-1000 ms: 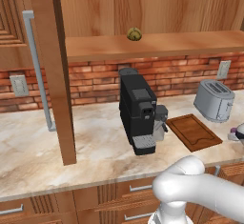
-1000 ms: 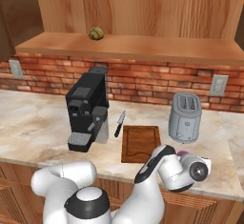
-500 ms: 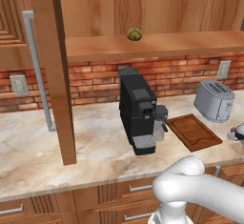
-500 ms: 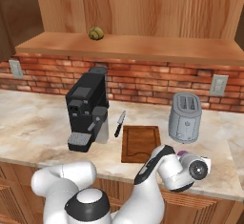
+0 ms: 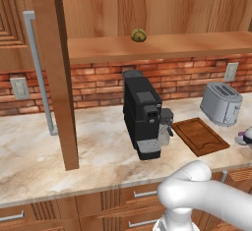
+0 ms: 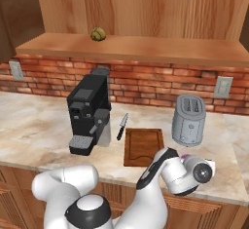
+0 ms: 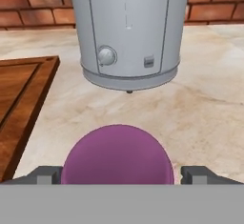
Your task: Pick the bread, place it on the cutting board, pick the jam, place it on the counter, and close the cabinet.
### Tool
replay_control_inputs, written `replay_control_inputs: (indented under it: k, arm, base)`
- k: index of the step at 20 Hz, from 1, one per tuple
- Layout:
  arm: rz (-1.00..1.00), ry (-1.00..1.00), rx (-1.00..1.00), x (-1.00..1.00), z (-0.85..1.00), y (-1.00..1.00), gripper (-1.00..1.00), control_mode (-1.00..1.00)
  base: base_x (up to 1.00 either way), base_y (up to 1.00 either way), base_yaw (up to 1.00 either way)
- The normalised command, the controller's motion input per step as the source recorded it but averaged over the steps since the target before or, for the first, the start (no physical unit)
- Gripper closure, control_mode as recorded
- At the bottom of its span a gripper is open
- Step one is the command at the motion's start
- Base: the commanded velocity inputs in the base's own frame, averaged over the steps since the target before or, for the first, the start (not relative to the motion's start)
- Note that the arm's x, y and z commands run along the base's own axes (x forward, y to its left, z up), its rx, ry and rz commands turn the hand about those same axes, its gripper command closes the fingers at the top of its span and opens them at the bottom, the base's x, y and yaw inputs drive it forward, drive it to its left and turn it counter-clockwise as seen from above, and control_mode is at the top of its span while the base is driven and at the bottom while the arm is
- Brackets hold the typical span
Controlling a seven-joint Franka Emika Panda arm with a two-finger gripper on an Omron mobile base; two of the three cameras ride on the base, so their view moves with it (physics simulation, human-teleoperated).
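The bread (image 5: 138, 35), a small yellowish-brown lump, sits on the open cabinet's shelf (image 6: 131, 47). The jam (image 7: 117, 155), a squat purple jar, stands between the two fingertips of my gripper (image 7: 121, 175), which is open around it. The hand (image 6: 194, 172) hangs low over the counter (image 7: 205, 104), right of the cutting board (image 6: 142, 146) and in front of the toaster. A sliver of the purple jam (image 5: 241, 137) shows at the right edge of the left base view. The cutting board (image 5: 199, 135) is bare. The cabinet door (image 5: 59, 77) stands open, edge-on, with its silver handle (image 5: 39, 72).
A silver toaster (image 7: 127, 27) stands close ahead of the hand, also at the back right (image 5: 221, 103). A black coffee machine (image 6: 89, 112) stands left of the board, with a knife (image 6: 121, 125) lying between them. A brick wall backs the counter.
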Motion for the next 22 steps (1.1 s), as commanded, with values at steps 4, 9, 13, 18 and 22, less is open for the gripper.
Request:
replay_control_inputs:
  k: [4,9,13,18,22]
  arm:
    - [0.0,-0.03,0.0,-0.05,0.23,0.0,-1.0,-1.0]
    - [0.0,-0.05,0.0,-0.04,0.3,0.0,-1.0,-1.0]
    - [0.0,-0.04,0.0,-0.01,0.36,0.0,-1.0,-1.0]
    - [0.0,-0.02,0.0,-0.11,0.38,0.0,-1.0,-1.0]
    - [0.0,0.0,0.0,-0.19,0.4,0.0,-1.0,-1.0]
  base:
    - [0.0,0.0,0.0]
    - [0.0,0.0,0.0]
    - [0.0,0.0,0.0]
    - [0.0,0.0,0.0]
    - [0.0,0.0,0.0]
